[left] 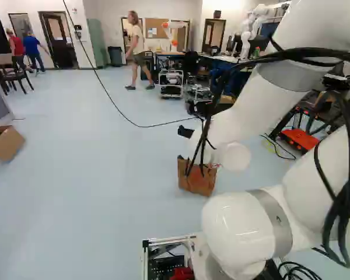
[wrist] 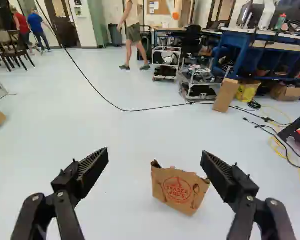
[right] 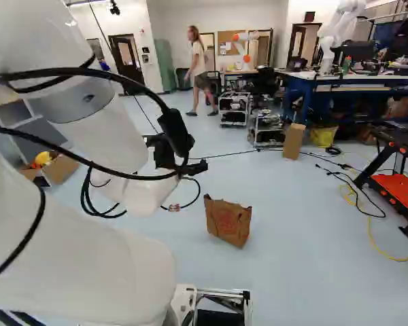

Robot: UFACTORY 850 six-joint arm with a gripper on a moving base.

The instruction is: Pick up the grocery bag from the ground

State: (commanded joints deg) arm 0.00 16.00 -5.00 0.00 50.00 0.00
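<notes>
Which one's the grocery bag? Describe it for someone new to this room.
From the long blue workbench at the back, come toward the robot, past the black cable crossing the floor. Ahead of the open hand is a brown paper bag. Its round red print separates it from the tall plain carton and yellow bag near the workbench.

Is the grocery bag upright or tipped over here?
Upright: the grocery bag stands on the floor, its uneven top edge uppermost in all three views.

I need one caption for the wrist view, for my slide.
Open hand with a brown paper grocery bag ahead of it on the pale floor.
</notes>
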